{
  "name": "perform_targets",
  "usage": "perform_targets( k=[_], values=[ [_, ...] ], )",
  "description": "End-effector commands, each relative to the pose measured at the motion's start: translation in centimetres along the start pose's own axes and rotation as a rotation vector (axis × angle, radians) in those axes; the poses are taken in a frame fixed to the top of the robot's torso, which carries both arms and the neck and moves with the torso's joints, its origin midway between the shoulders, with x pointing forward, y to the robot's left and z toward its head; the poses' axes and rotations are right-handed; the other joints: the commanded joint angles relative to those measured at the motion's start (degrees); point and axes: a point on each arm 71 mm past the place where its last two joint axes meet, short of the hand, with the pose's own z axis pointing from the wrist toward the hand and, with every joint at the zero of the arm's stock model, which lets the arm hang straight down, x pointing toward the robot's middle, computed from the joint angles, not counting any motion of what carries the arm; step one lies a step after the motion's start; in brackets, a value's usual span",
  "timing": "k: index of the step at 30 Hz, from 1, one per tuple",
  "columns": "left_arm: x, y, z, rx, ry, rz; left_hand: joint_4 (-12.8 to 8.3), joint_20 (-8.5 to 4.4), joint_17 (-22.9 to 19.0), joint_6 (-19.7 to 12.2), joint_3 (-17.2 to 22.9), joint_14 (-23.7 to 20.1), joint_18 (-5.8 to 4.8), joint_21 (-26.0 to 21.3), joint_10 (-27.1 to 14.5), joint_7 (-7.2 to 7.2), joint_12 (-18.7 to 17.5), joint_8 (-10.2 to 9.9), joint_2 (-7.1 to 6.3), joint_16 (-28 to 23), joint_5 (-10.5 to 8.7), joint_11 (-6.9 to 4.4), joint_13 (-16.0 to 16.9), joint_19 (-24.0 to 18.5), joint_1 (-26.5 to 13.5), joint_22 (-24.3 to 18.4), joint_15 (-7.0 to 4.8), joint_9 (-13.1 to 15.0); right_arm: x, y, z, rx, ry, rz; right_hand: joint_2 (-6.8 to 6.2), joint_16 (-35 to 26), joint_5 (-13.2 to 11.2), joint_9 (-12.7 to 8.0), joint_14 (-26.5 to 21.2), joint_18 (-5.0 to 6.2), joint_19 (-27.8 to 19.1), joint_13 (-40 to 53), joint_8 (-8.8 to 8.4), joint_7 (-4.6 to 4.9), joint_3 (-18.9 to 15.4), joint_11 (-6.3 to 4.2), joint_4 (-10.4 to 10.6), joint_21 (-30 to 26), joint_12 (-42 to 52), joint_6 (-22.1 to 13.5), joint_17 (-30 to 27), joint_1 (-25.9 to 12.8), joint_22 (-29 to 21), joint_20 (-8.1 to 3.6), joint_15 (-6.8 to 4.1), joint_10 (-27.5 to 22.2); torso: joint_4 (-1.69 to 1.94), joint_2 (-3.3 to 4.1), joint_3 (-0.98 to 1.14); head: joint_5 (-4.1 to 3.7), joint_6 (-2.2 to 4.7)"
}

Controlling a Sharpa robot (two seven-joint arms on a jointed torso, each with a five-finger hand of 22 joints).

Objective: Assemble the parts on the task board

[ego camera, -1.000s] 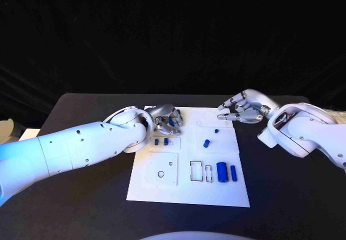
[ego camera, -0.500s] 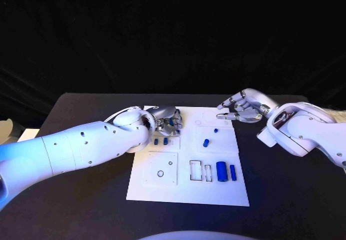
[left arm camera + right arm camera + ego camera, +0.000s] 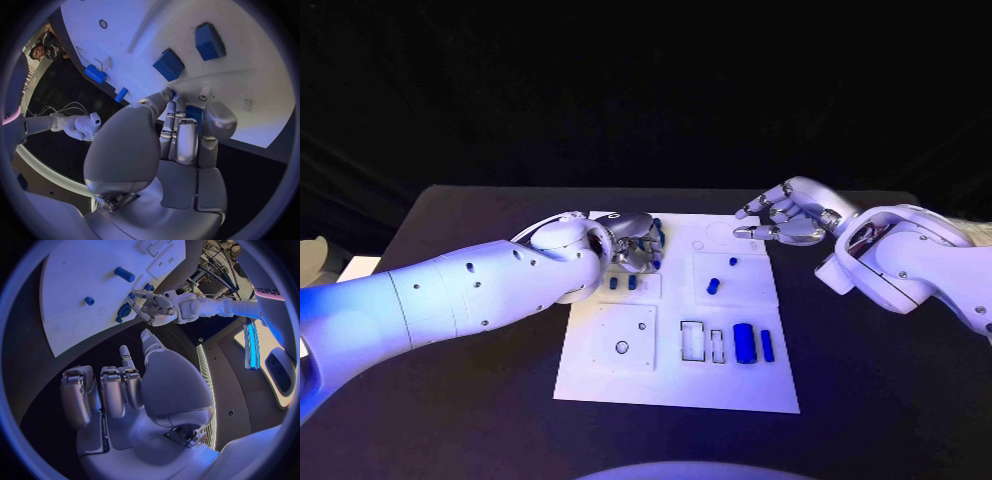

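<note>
Black table [image 3: 473, 400] carries the white task board [image 3: 678, 385] at centre. Left hand [image 3: 635, 243] sits over the board's far left corner, fingers curled around a blue part [image 3: 194, 112]. Right hand [image 3: 788, 222] hovers at the far right corner, fingers loosely spread, holding nothing. 2 blue parts [image 3: 751, 344] lie side by side near the right edge.

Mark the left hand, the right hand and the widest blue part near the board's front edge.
left hand [image 3: 635, 243], head view, on the curled silver fingers over the board.
right hand [image 3: 788, 220], head view, on the middle of the hand.
widest blue part [image 3: 743, 343], head view, on its top face.
</note>
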Motion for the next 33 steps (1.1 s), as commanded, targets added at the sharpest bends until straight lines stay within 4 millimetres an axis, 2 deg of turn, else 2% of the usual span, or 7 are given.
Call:
perform_targets(
  k=[1, 17, 26, 33],
  values=[
    [0.7, -0.11, 0.1, -0.004, 0.034, 0.01, 0.02, -0.16, 0.05, 0.4, 0.55, 2.57, -0.83, 0.34, 0.31, -0.05, -0.18, -0.22, 0.4, 0.33, -0.02, 0.03, -0.23, 0.71, -0.15, 0.12, -0.37, -0.11, 0.17, 0.15, 0.0, -0.012, 0.015, -0.001, 0.51, 0.23, 0.24, 0.08, 5.98, -0.38, 6.0, 14.92, 0.06, -0.32, -0.25, 0.16, 0.01, 0.13, -0.12, -0.17, 15.09, -0.11, 15.06, 0.0, 0.28, 5.65, -0.01, 0.07, 0.01, -0.14, -0.02],
    [1.06, -0.16, 0.14, -0.005, 0.054, 0.01, -0.15, -0.1, -0.42, -0.16, 0.88, 2.49, -0.94, 0.8, 0.81, 0.23, -0.74, -1.26, -0.44, 0.44, -0.07, 0.16, -1.09, 0.82, -1.36, 0.66, -0.27, -1.01, 0.17, 0.17, -0.06, -0.012, 0.017, 0.0, 0.66, 0.23, 0.32, 0.1, 5.98, -0.38, 6.0, 14.98, 0.07, -0.33, -0.33, 0.15, 0.06, 0.13, 0.0, -0.16, 15.09, -0.04, 15.06, -0.01, 0.28, 5.73, 0.03, -0.01, 0.05, -0.17, -0.3],
    [1.14, -0.08, 0.16, -0.011, 0.064, 0.012, -0.33, -0.12, -0.48, 0.37, 1.39, 2.5, -0.91, 0.78, 1.54, 0.12, -0.77, -1.36, -0.07, 0.6, -0.04, 0.0, -1.35, 0.83, -1.42, 0.7, -0.37, -1.25, 0.2, 0.21, -0.06, -0.012, 0.017, 0.0, 0.66, 0.23, 0.32, 0.1, 5.98, -0.38, 6.0, 14.98, 0.07, -0.33, -0.33, 0.15, 0.06, 0.13, 0.0, -0.16, 15.09, -0.04, 15.06, -0.01, 0.28, 5.73, 0.01, -0.01, 0.04, -0.13, -0.28],
    [1.11, -0.32, 0.18, 0.005, 0.058, 0.005, -1.03, -0.32, -0.61, 2.25, 2.75, 2.48, -0.91, 0.91, 3.47, -0.17, -1.37, -1.41, 0.81, 0.94, -0.02, -0.34, -1.94, 0.91, -1.36, 0.95, -0.7, -1.66, 0.21, 0.22, -0.06, -0.013, 0.018, -0.001, 0.66, 0.23, 0.32, 0.1, 5.98, -0.38, 6.0, 14.98, 0.07, -0.33, -0.33, 0.15, 0.06, 0.13, 0.0, -0.16, 15.09, -0.04, 15.06, -0.01, 0.28, 5.73, 0.0, -0.01, 0.05, -0.08, -0.23]
  ],
)
